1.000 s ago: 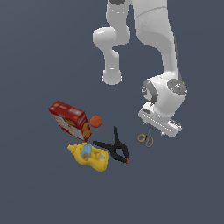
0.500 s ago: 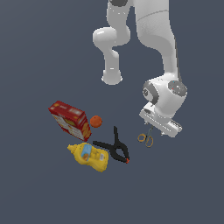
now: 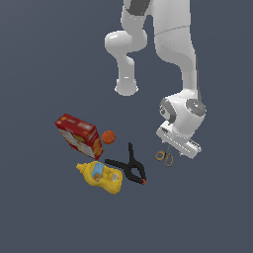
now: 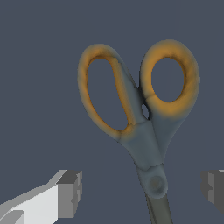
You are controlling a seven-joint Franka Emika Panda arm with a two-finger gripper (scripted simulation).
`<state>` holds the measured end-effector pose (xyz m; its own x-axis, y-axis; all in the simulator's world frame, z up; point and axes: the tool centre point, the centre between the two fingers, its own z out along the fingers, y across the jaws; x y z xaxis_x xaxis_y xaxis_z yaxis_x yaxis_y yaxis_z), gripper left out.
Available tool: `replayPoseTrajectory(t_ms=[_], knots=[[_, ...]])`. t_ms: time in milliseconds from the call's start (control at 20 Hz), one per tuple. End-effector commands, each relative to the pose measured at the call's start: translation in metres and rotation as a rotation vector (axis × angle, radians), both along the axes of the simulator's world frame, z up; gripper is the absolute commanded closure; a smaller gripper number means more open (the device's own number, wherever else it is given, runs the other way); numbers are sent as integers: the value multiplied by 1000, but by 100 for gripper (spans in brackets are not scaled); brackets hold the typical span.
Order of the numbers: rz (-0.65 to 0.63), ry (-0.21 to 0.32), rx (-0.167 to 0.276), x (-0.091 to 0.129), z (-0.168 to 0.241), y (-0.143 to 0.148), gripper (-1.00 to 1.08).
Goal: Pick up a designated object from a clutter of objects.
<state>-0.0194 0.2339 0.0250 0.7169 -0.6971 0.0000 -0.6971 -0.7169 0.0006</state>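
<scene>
The scissors (image 3: 165, 157) lie flat on the dark floor, with two yellow-orange loop handles showing; their grey blades run under my gripper (image 3: 173, 147). In the wrist view the scissors (image 4: 144, 122) fill the frame, handles away from the camera and the pivot screw between my two fingertips (image 4: 70, 192). The gripper (image 4: 142, 190) is open, with one finger on each side of the pivot and a gap to each. It hangs low over the scissors. The rest of the clutter lies to the exterior view's left.
A black spring clamp (image 3: 129, 166) with orange tips lies just left of the scissors. A yellow mustard bottle (image 3: 101, 176), a red cracker box (image 3: 78, 135) and a small orange ball (image 3: 108, 137) lie farther left. The robot base (image 3: 126, 86) stands behind.
The arm and gripper have moved down and a little to the left, closer to the scissors. No object has moved.
</scene>
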Motion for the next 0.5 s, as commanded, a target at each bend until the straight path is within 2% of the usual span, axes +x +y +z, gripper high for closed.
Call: replayPoseTrajectory(t_ms=[0, 250, 300, 450], knots=[[-1, 0, 0, 0, -10, 0, -92], [-1, 0, 0, 1, -17, 0, -92], [-1, 0, 0, 1, -17, 0, 108], [-1, 0, 0, 1, -17, 0, 108]])
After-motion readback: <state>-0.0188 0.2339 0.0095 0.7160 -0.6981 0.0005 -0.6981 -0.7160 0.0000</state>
